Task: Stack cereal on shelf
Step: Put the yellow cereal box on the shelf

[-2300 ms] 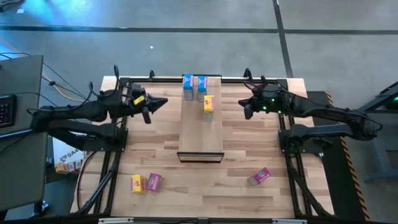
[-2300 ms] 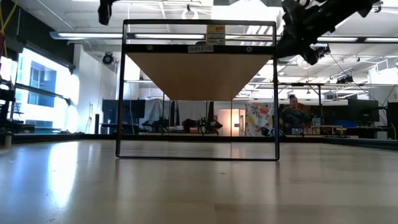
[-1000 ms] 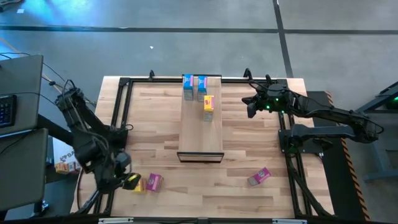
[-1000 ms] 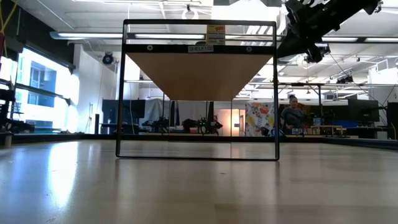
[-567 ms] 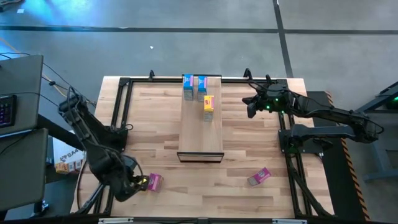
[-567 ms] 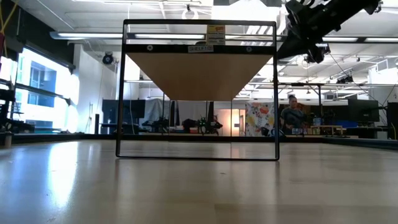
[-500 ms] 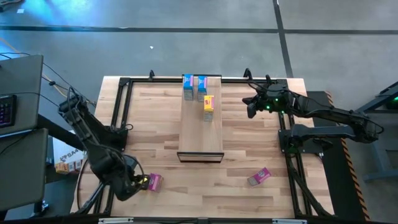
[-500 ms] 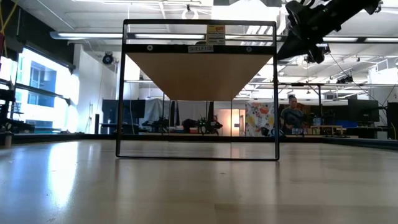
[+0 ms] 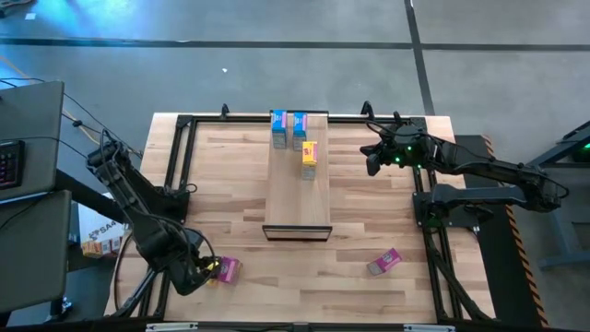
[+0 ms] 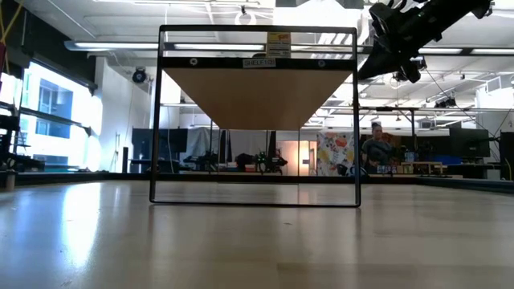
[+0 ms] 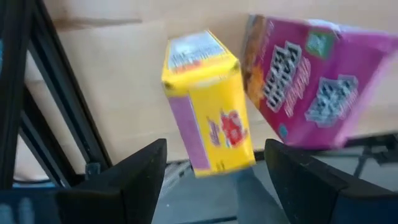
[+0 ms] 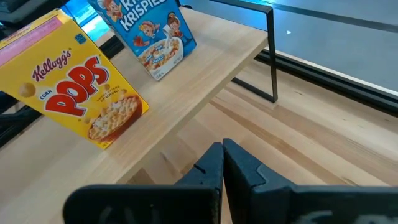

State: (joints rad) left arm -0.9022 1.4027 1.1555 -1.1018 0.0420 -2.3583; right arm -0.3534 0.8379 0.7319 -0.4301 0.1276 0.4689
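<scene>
A yellow cereal box (image 11: 208,106) lies on the tabletop near the front left corner, next to a pink cereal box (image 9: 229,268) (image 11: 311,81). My left gripper (image 9: 197,271) (image 11: 216,149) hangs over the yellow box, pointing down, open, one finger on either side of it with gaps showing. In the high view the gripper hides that box. The shelf (image 9: 297,189) carries two blue boxes (image 9: 289,129) and a yellow one (image 9: 309,154), all upright. My right gripper (image 9: 371,162) (image 12: 222,155) waits shut to the right of the shelf's far end.
Another pink box (image 9: 384,262) lies on the tabletop at the front right. Black frame rails (image 9: 175,157) run along the table's left and right sides. In the low view the shelf's black frame (image 10: 257,201) stands mid-table, and a person sits in the room behind.
My left gripper has gone toward the table's front edge and down, coming over the yellow box beside the pink one, which it now covers in the high view. The boxes have stayed where they were.
</scene>
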